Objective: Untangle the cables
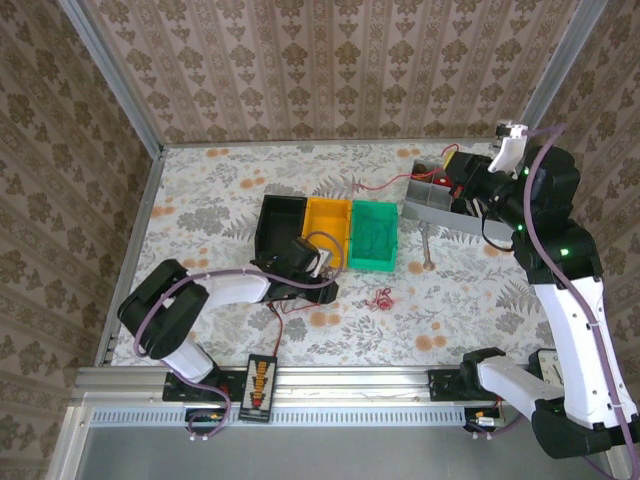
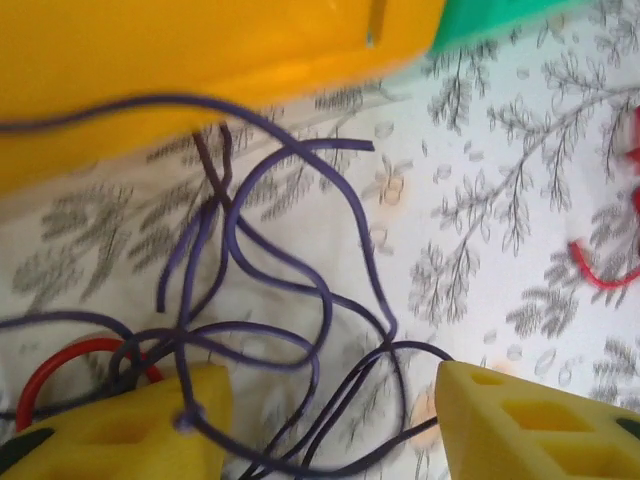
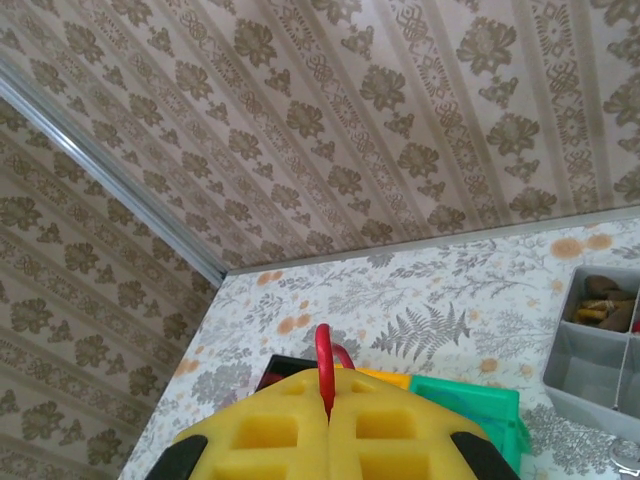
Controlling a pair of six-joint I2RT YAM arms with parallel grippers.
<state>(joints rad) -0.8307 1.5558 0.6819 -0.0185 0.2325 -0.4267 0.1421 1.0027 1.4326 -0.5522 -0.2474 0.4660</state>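
The cables lie in parts around the yellow bin [image 2: 200, 60]. The purple loops [image 2: 290, 290] sprawl on the worktop [image 2: 480, 200] just in front of that bin. They cross one another several times, with a tight crossing close under the bin's wall. A small red loop [image 2: 60, 365] is tucked in among them.

The long axis of this tangle runs from the bin's wall straight back toward the left end effector [image 2: 330, 400]. Its fingers stand spread, one on each side of the nearest loops, and grip nothing. One purple strand drapes over the finger [image 2: 150, 420] on the left of the wrist view.

A separate red bunch [image 1: 382, 298] rests in front of the green bin [image 1: 373, 235], the yellow bin's neighbour, and lies apart from the purple loops.

The right end effector [image 3: 327, 385] is pressed together on a red strand [image 3: 322, 355]. From above, a thin red line runs along the far side of the green bin toward the grey tray [image 1: 425, 205], and it is probably the same strand.

The left arm is plainly the nearer one to the purple loops. Since they lie lengthwise between its open fingers, any closing would likely catch several strands at once.
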